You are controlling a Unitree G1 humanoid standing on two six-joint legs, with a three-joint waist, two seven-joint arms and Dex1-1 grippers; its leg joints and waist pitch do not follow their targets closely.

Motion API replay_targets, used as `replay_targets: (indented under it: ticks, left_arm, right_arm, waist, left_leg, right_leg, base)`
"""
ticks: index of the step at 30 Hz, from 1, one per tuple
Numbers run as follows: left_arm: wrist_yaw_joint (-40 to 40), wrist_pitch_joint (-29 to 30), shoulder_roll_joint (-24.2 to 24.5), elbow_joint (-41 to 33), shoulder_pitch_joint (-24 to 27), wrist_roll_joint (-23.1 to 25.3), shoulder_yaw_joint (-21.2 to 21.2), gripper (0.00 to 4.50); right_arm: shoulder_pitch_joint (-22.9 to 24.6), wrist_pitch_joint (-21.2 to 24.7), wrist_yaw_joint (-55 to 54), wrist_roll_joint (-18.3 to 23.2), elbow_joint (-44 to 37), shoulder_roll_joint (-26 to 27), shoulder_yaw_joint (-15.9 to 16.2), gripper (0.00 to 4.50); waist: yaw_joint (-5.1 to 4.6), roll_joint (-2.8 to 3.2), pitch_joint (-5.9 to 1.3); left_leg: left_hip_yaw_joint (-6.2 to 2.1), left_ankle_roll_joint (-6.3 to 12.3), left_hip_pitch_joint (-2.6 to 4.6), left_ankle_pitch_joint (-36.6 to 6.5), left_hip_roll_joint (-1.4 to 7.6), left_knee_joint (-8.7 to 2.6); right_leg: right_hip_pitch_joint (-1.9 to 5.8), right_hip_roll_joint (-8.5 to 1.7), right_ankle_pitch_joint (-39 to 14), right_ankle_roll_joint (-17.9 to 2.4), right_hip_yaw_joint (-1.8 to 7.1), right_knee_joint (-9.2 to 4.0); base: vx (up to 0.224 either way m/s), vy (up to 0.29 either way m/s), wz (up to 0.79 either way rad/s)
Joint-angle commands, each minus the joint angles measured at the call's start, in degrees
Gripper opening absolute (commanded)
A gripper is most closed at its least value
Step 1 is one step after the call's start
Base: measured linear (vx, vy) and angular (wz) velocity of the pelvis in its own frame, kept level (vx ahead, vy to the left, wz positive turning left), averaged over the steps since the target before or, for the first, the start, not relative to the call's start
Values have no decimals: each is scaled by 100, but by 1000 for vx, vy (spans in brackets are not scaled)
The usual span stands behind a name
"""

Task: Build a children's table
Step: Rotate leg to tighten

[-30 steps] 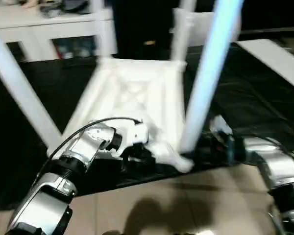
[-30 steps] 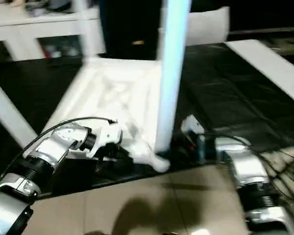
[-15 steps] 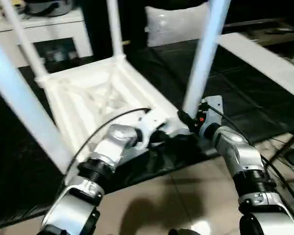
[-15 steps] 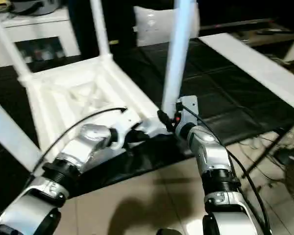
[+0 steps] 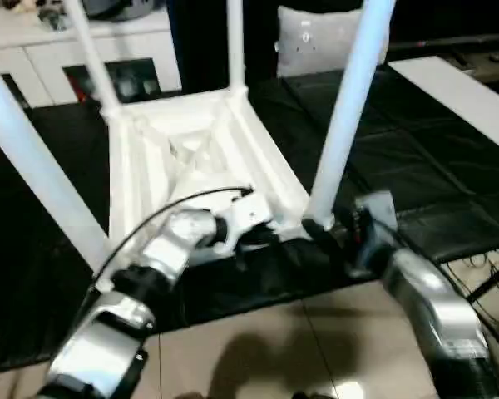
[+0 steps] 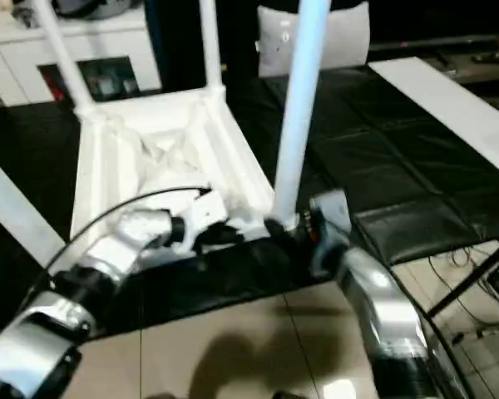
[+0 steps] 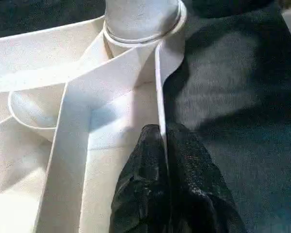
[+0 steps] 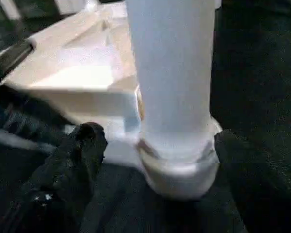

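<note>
The children's table lies upside down on a black mat, its ribbed top [image 5: 191,150] facing up and its legs standing in the corner sockets. My left gripper [image 5: 262,239] is at the near edge, shut on the top's thin rim wall [image 7: 157,97], with its fingers [image 7: 184,165] pinched on either side. My right gripper [image 5: 320,229] is at the foot of the near right leg [image 5: 345,108]. It is open, its fingers [image 8: 85,145] standing apart on both sides of the leg's socket [image 8: 177,165] without touching it.
The black mat [image 5: 416,141] runs out to the right. A white cabinet [image 5: 33,50] stands at the back left, a pale cushion [image 5: 316,41] behind the table, a white board [image 5: 466,91] at the right. Tiled floor [image 5: 258,349] and cables [image 5: 482,266] are near me.
My right gripper has widened its fingers around the near right leg's base. The left gripper has kept its hold on the rim. The camera has shifted.
</note>
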Motion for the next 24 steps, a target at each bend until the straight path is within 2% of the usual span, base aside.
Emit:
replay_targets:
  ticks: [1,3,4,5,7,9,10,11,13,14,15,16,17,18,19,20,21,22,23,24]
  left_arm:
    - [172,-287,87,113,-314,123,61,0]
    - [328,-498,153,403,-416,188,83,0]
    - [392,-575,182,496,-441,227,76,0]
    - [445,-640,198,625,-465,186,142,0]
    - [413,-628,186,660,-464,95,213,0]
    - [261,-601,135,588,-395,-178,389,0]
    - [261,-601,135,588,-395,-178,389,54]
    - [119,-597,93,437,-272,-394,509,54]
    - [42,-774,48,63,90,-743,723,61]
    - [96,-857,34,-56,226,-853,800,61]
    - [192,-760,5,-270,394,-1008,922,91]
    - [384,-492,-42,-635,635,-1193,1103,97]
    - [384,-492,-42,-635,635,-1193,1103,96]
    - [569,-246,-75,-987,843,-1314,1253,97]
    - [611,-179,-86,-1100,908,-1369,1306,107]
    - [878,15,-127,-1643,1252,-1522,1506,123]
    - [938,46,-135,-1759,1328,-1543,1541,136]
    - [1222,256,-196,-2201,1610,-1602,1677,143]
    - [1222,256,-196,-2201,1610,-1602,1677,143]
    - [1471,342,-277,-2472,1794,-1580,1743,146]
  right_arm:
    - [179,102,63,45,-445,-95,-9,433]
    - [367,220,41,84,-734,-154,-24,442]
    - [407,235,-15,72,-818,-158,-13,442]
    - [466,231,-150,21,-962,-152,29,442]
    - [490,224,-204,-8,-1029,-147,58,442]
    - [528,356,-376,-2,-1187,-54,41,442]
    - [528,356,-376,-2,-1187,-54,41,450]
    - [556,606,-446,-17,-1298,-62,75,450]
    - [627,1031,-475,-160,-1501,-175,305,450]
    - [660,1096,-485,-252,-1571,-234,420,450]
    - [692,1118,-532,-281,-1608,-220,458,450]
    - [732,1032,-679,-356,-1625,-165,468,450]
    - [732,1032,-679,-356,-1625,-165,468,450]
    - [741,824,-902,-534,-1580,-87,465,450]
    - [735,770,-983,-593,-1557,-58,461,450]
    - [678,546,-1006,-729,-1417,-66,531,450]
    - [665,511,-979,-742,-1392,-83,555,450]
    - [616,403,-874,-793,-1285,-160,651,450]
    - [616,403,-874,-793,-1285,-160,651,450]
    - [591,423,-881,-812,-1193,-168,675,450]
  waist:
    - [9,-33,-394]
    - [15,-40,-384]
    - [-2,-11,-386]
    - [-17,-15,-388]
    - [-54,-26,-382]
    - [-70,-71,-393]
    - [-64,-43,-399]
    - [-69,-41,-403]
    - [-63,-75,-412]
    - [-61,-82,-406]
    - [-55,-81,-408]
    - [-47,-96,-405]
    - [-47,-96,-405]
    - [-46,-103,-393]
    - [-42,-96,-375]
    - [-47,-126,-364]
    - [-49,-109,-367]
    - [-68,-129,-354]
    - [-68,-129,-354]
    - [-34,-227,-286]
  left_leg:
    - [-99,431,44,-1001,234,-420]
    - [-104,425,35,-1019,215,-423]
    - [-117,413,21,-1042,218,-431]
    - [-131,381,15,-1093,215,-438]
    - [-125,368,11,-1122,197,-428]
    - [-113,397,12,-1062,188,-416]
    - [-122,421,13,-984,202,-417]
    - [-126,437,7,-954,216,-420]
    - [-139,496,-10,-799,267,-425]
    - [-117,507,5,-810,274,-427]
    - [-114,507,2,-808,262,-416]
    - [-100,468,-10,-774,280,-422]
    - [-100,468,-10,-774,280,-422]
    - [-76,486,9,-795,249,-420]
    - [-80,430,11,-835,258,-431]
    - [-77,376,26,-923,248,-433]
    - [-96,330,20,-971,270,-440]
    - [-93,311,28,-1070,276,-444]
    - [-93,311,28,-1070,276,-444]
    - [-328,502,-315,-1145,170,-517]
  right_leg:
    - [368,-427,-2227,-431,348,-493]
    - [370,-418,-2344,-355,333,-516]
    - [374,-403,-2309,-317,327,-523]
    - [388,-411,-2345,-294,310,-515]
    - [384,-418,-2460,-261,296,-544]
    - [375,-423,-2491,-265,301,-547]
    - [373,-429,-2400,-316,311,-525]
    - [369,-428,-2311,-345,318,-514]
    - [394,-450,-1911,-568,345,-434]
    - [370,-440,-1864,-638,353,-434]
    - [376,-445,-1849,-656,354,-415]
    - [384,-471,-1846,-696,364,-381]
    - [384,-471,-1846,-696,364,-381]
    - [354,-446,-2048,-596,357,-443]
    - [341,-455,-2252,-520,353,-460]
    - [331,-449,-2493,-405,343,-488]
    - [348,-470,-2520,-411,337,-462]
    - [332,-458,-2671,-324,336,-485]
    - [332,-458,-2671,-324,336,-485]
    - [559,-553,-2623,-327,100,-343]
  base:
    - [0,0,0]
    - [0,0,0]
    - [0,0,0]
    - [0,0,0]
    - [0,0,0]
    - [0,0,0]
    - [0,0,0]
    - [0,0,0]
    - [0,0,0]
    - [0,0,0]
    - [0,0,0]
    - [0,0,0]
    - [0,0,0]
    - [0,0,0]
    - [0,0,0]
    - [0,0,0]
    - [0,0,0]
    - [0,0,0]
    - [0,0,0]
    - [-12,-13,24]
